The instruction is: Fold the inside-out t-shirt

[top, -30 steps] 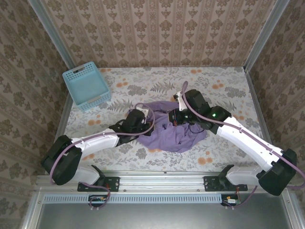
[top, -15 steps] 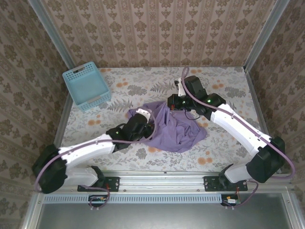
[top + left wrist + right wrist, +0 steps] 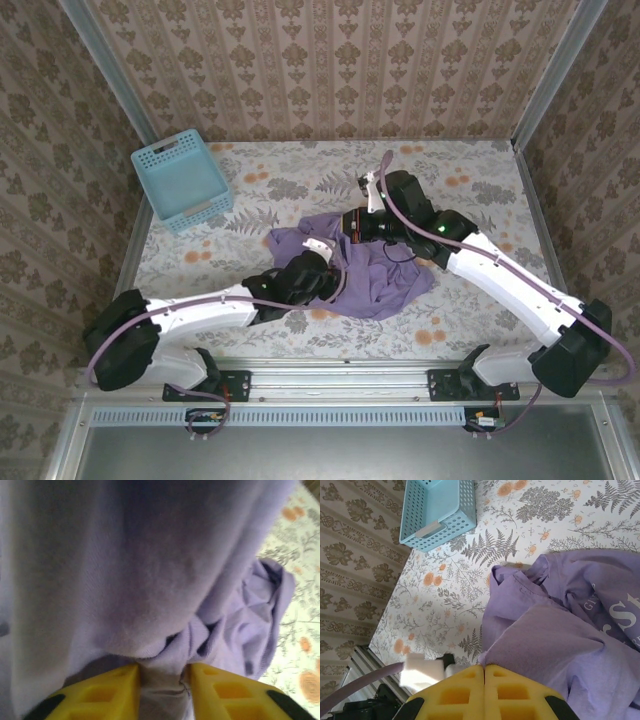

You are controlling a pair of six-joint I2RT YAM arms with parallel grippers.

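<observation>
Opening up: left gripper (image 3: pixel 164 674) had gone from closed to fingers apart, with a fold of the soft lavender-purple cloth t-shirt (image 3: pixel 385 275) sitting in the gap. Too close a view to say whether the pads were touching it. Right gripper (image 3: pixel 484 669) had pulled toward the far side, fingers pressed together on a cloth edge. Shirt lay bunched mid floral-print table (image 3: pixel 470 180). Read it as a regrip; no fold made yet.
</observation>
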